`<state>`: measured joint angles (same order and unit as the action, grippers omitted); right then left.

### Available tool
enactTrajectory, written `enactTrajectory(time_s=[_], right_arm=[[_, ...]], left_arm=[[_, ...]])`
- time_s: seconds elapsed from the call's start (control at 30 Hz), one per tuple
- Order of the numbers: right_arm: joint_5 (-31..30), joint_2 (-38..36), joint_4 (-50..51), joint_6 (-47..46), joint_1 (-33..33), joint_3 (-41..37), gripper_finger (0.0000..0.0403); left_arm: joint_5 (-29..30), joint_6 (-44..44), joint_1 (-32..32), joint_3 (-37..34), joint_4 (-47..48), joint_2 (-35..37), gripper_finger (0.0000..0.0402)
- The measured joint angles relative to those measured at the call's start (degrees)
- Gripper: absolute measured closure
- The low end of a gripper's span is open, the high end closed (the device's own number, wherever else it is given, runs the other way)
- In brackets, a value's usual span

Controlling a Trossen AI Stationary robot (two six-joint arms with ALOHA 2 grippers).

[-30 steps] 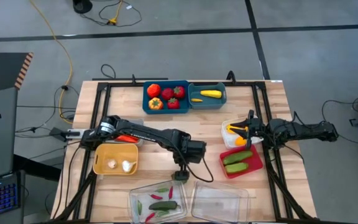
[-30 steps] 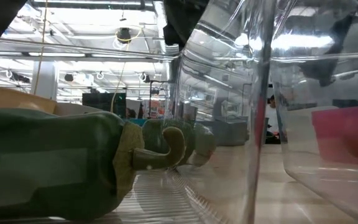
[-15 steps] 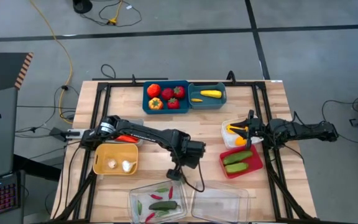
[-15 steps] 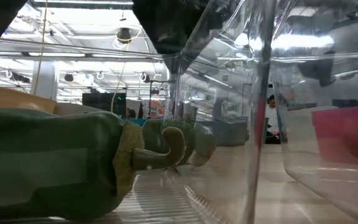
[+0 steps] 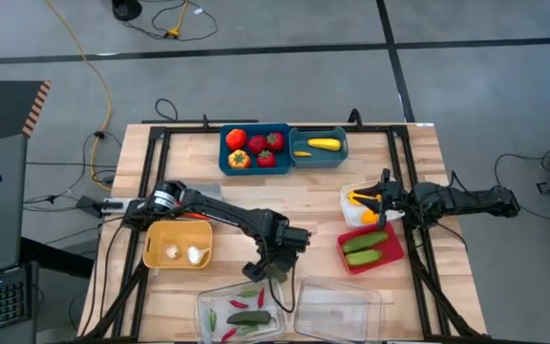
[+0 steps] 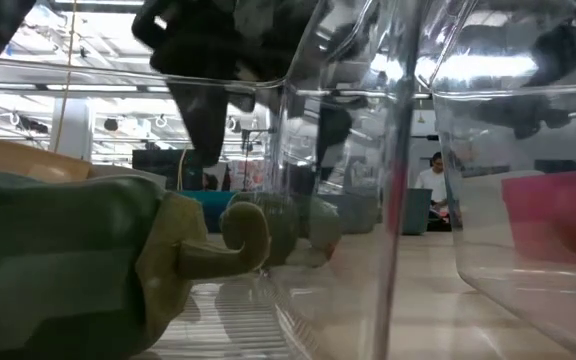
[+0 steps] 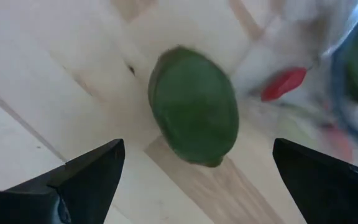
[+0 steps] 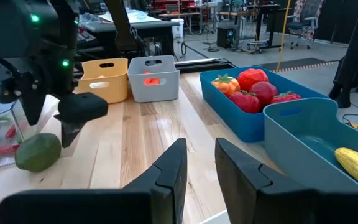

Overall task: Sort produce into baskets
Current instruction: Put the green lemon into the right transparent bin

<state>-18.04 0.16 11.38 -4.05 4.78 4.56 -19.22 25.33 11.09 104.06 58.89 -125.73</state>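
On the wooden table (image 8: 154,134) lies a round, dull-green fruit (image 7: 193,106).

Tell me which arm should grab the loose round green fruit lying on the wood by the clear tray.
Left. The left gripper hangs open right over the round green fruit, beside the clear plastic tray. The right gripper waits across the table by the white bin.
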Motion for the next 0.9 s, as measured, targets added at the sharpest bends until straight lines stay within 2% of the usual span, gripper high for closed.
enactTrajectory(time_s=[0.5, 0.8, 0.9], right_arm=[[0.0, 0.0, 0.0, 0.0, 0.0, 0.0, 0.0291], [0.0, 0.0, 0.0, 0.0, 0.0, 0.0, 0.0291], [0.0, 0.0, 0.0, 0.0, 0.0, 0.0, 0.0291]], left_arm=[[-2.5, 5.5, 0.5, -3.0, -6.4, 0.0, 0.0004], [-2.4, 6.3, 0.6, -3.0, -7.4, 0.0, 0.0004], [-2.5, 9.3, 0.6, -3.0, -7.0, 0.0, 0.0004]])
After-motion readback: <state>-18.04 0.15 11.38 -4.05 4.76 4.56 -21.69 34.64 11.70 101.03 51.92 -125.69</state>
